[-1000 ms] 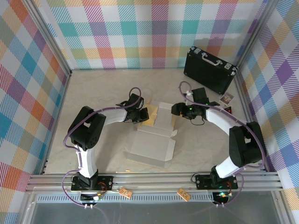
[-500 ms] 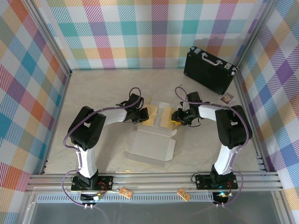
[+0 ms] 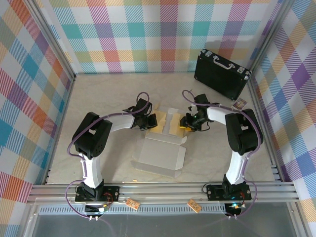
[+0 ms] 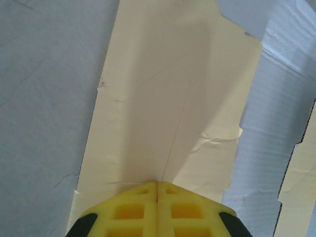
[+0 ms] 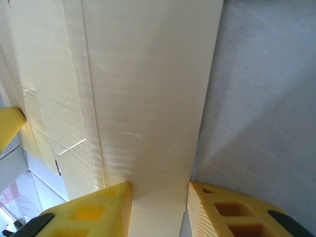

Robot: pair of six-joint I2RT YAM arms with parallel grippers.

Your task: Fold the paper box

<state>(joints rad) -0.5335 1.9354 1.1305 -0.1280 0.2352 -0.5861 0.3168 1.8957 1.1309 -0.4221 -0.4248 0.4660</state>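
The paper box [image 3: 161, 154] lies part-folded at the middle of the table [image 3: 98, 103], with its white panel nearest the arms and its tan flaps behind it. The left gripper [image 4: 157, 190] is pressed shut at the left tan flap; whether any card is pinched between the pads cannot be told. The right gripper [image 5: 159, 186] is closing over the outer edge of a tan side panel, its fingers still partly open. The card is judged light, thin and springy, and easily creased or torn. It is best taken at flap edges, close to the scored fold lines.

Half-folded paper box [image 3: 160, 153] mid-table
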